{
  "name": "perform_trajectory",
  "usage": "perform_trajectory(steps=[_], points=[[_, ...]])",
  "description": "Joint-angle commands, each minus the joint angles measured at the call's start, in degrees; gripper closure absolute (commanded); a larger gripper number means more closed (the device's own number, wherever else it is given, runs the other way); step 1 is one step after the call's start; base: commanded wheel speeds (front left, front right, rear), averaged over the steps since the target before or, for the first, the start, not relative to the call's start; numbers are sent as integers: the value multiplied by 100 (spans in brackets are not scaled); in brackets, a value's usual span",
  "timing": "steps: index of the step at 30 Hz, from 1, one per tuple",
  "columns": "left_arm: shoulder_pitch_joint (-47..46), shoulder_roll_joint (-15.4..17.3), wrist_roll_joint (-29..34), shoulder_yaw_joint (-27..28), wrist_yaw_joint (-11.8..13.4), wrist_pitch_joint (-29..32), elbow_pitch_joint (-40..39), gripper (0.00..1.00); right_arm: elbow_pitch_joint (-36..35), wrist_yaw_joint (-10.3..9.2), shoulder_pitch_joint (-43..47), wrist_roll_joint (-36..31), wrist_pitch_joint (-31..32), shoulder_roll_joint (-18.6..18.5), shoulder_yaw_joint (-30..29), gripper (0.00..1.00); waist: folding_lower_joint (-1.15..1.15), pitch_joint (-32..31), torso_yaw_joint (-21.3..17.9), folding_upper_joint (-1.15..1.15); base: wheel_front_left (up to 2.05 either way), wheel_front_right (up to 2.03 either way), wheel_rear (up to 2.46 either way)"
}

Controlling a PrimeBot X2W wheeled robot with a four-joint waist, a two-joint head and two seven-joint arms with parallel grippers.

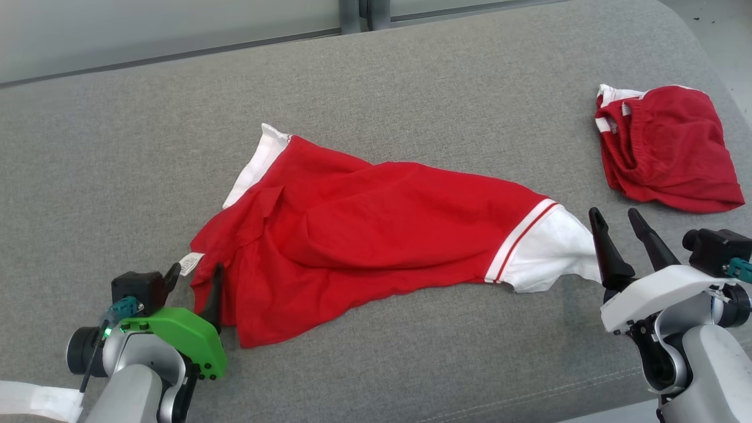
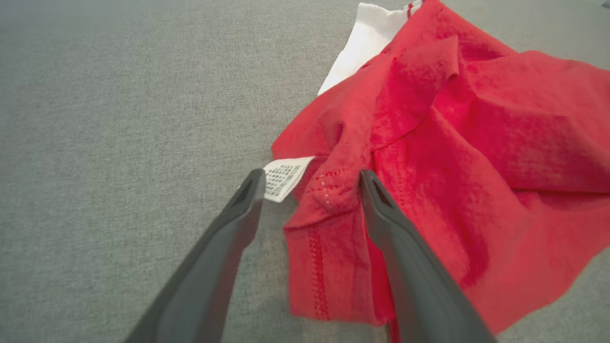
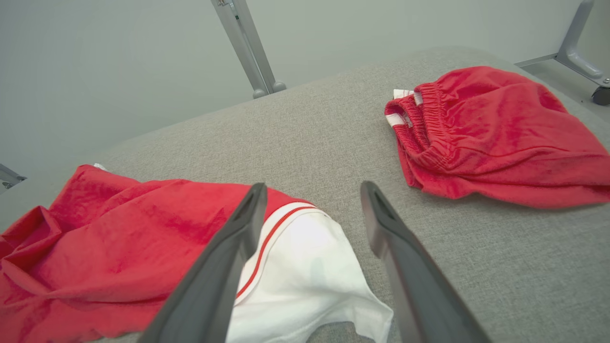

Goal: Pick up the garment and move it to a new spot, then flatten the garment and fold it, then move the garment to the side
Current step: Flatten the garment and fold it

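Observation:
The garment [image 1: 376, 223] is a red shirt with white sleeves, lying crumpled and stretched across the middle of the grey padded surface [image 1: 411, 88]. My left gripper [image 1: 197, 271] stands open at its lower left corner, one finger on each side of a raised red fold beside the white label [image 2: 283, 177]. In the left wrist view the garment [image 2: 476, 143] spreads to the right of my left gripper [image 2: 312, 176]. My right gripper [image 1: 614, 212] is open just off the white sleeve [image 3: 305, 267], with nothing between the jaws. The right wrist view has my right gripper [image 3: 313, 186] pointing past the garment [image 3: 119, 228].
A second red piece of clothing [image 1: 670, 150] with an elastic waistband lies bunched at the far right [image 3: 491, 138]. The padded surface's front edge runs near my arms. A white strip [image 1: 35, 399] lies at the lower left. Metal frame legs [image 3: 248, 47] stand behind the surface.

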Motion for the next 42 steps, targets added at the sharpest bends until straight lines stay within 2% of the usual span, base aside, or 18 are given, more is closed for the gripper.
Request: perform_trajectory(steps=[1, 4, 8, 9, 10, 11, 18, 24, 31, 36, 37, 38, 39, 42], points=[[105, 8, -85, -1, 41, 80, -87, 0, -2, 0, 35, -31, 6, 4, 2, 0, 0, 11, 10, 0, 0, 0, 0], [125, 4, -158, -8, 48, 265, -80, 0, -13, 0, -18, -38, 32, 18, 37, 0, 0, 37, -6, 0, 0, 0, 0], [-37, -37, -257, -76, -69, 560, 171, 2, -6, 0, -91, -16, 52, 12, 105, 0, 0, 78, -67, 0, 0, 0, 0], [-92, -41, -279, -79, -93, 613, 250, 36, 3, 0, -87, -8, 51, 1, 108, 0, 0, 88, -82, 0, 0, 0, 0], [-196, -10, -260, -106, -125, 645, 401, 93, 22, 0, -87, -5, 30, -20, 98, 0, 0, 106, -114, 0, 0, 0, 0], [-265, 10, -231, -129, -130, 642, 473, 100, 26, 1, -94, -2, 19, -22, 86, 0, 0, 114, -128, 0, 0, 0, 0], [-962, 275, 125, -181, 14, 270, 718, 100, 87, 0, -168, -32, -51, 10, 62, 0, 0, 159, -204, 0, 0, 0, 0], [-1502, 420, 356, -248, 12, -64, 717, 100, 123, 0, -196, -52, -80, 36, 63, 0, 0, 170, -227, 0, 0, 0, 0], [-2140, 648, 616, -417, -182, -461, 594, 100, 161, 0, -233, -62, -132, 54, 86, 0, 0, 177, -262, 0, 0, 0, 0], [-2327, 714, 261, -318, -350, -310, 967, 100, 200, 0, -289, -75, -136, 92, 150, 0, 0, 188, -311, 0, 0, 0, 0], [-2355, 733, 157, -276, -373, -255, 1093, 75, 210, 0, -301, -72, -135, 103, 171, 0, 0, 192, -327, 0, 0, 0, 0], [-2365, 732, 62, -248, -397, -194, 1213, 58, 219, 0, -313, -66, -135, 112, 192, 0, 0, 196, -341, 0, 0, 0, 0], [-2372, 745, -2, -225, -408, -164, 1330, 0, 227, 0, -322, -59, -137, 117, 215, 0, 0, 200, -354, 0, 0, 0, 0], [-2387, 758, -189, -168, -447, -243, 1561, 0, 273, 0, -310, -26, -160, 100, 251, 0, 0, 194, -363, 0, 0, 0, 0]])
